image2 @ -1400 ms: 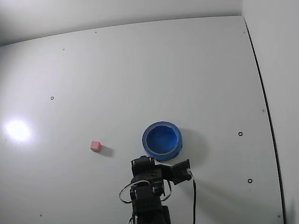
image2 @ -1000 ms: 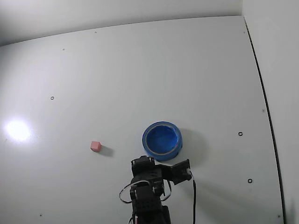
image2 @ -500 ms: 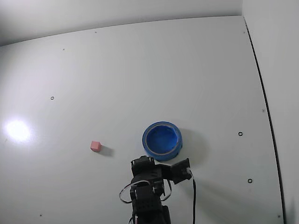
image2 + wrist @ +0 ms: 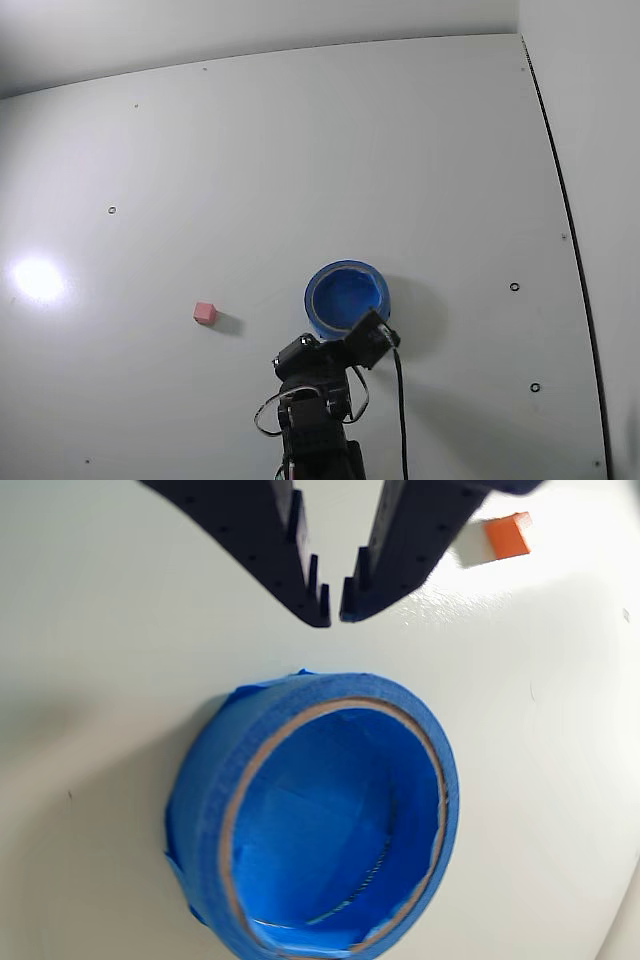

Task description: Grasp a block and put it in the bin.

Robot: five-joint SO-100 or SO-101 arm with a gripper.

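Observation:
The bin is a round blue bowl with a thick taped rim, and it fills the middle of the wrist view. My gripper reaches in from the top edge and hovers just beyond the bin's rim. Its black fingertips almost touch, with nothing between them. The block, a tiny orange-red cube, lies at the top right of that view, apart from the gripper. In the fixed view the block sits well left of the bin. My arm is folded low just below the bin.
A white tabletop with small screw holes spreads in every direction. A dark seam runs down the right side. A black cable hangs beside the arm. A bright glare spot lies at far left.
The wrist end of the arm has swung up and to the left, closer to the bin's rim. Block and bin have not moved.

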